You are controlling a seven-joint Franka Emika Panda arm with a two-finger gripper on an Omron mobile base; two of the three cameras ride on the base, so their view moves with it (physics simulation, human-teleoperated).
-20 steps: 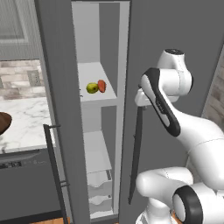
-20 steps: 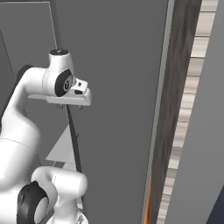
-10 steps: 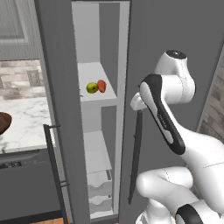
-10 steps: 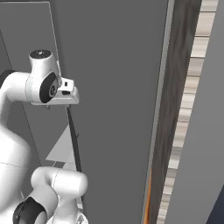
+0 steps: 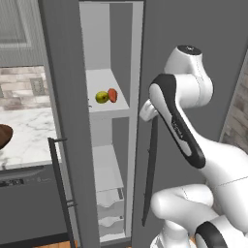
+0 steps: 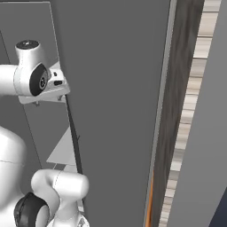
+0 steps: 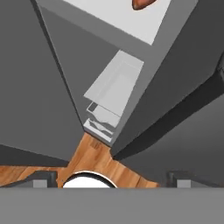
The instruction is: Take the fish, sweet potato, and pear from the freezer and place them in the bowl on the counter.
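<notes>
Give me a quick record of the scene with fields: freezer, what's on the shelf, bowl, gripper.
freezer: door ajar, white interior showing, dark bar handle on the door edge
shelf: pear and sweet potato side by side on the white shelf
fish: cannot tell where it is
bowl: dark brown edge on the counter, left of the freezer
gripper: open, fingers wide apart, holding nothing, looking down the freezer's opening to the drawers
</notes>
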